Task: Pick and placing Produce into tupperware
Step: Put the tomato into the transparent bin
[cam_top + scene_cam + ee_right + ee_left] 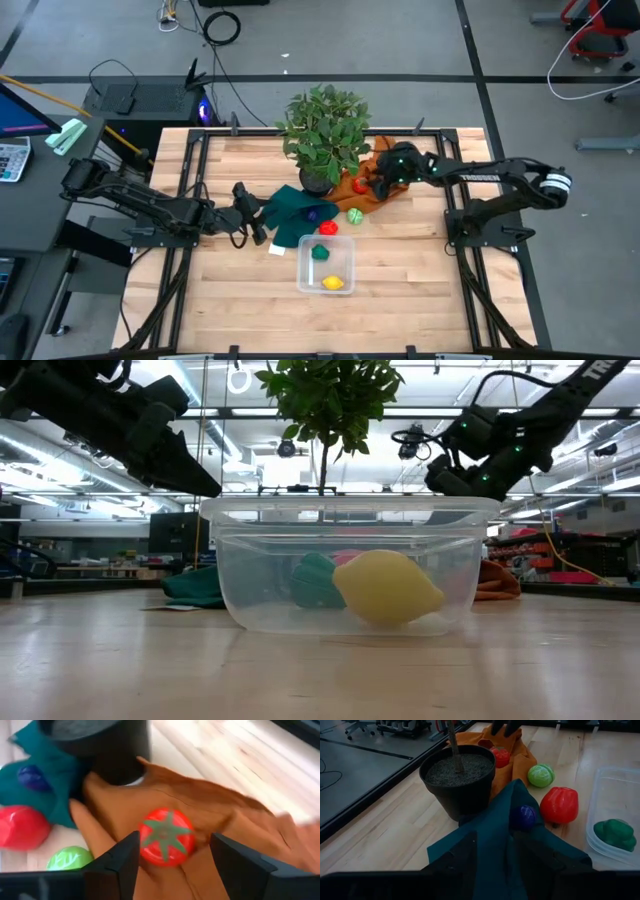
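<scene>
The clear tupperware sits on the table near its middle and holds a yellow lemon and a green piece. A red tomato lies on the orange cloth. My right gripper hovers open over it, one finger on either side, not touching. My left gripper is open above the dark green cloth, raised off the table in the low view. A purple piece rests on that cloth. A red pepper and a light green piece lie on the wood.
A potted plant in a black pot stands between the two cloths, close to both grippers. Black frame rails border the table. Bare wood lies to the left and right of the tupperware.
</scene>
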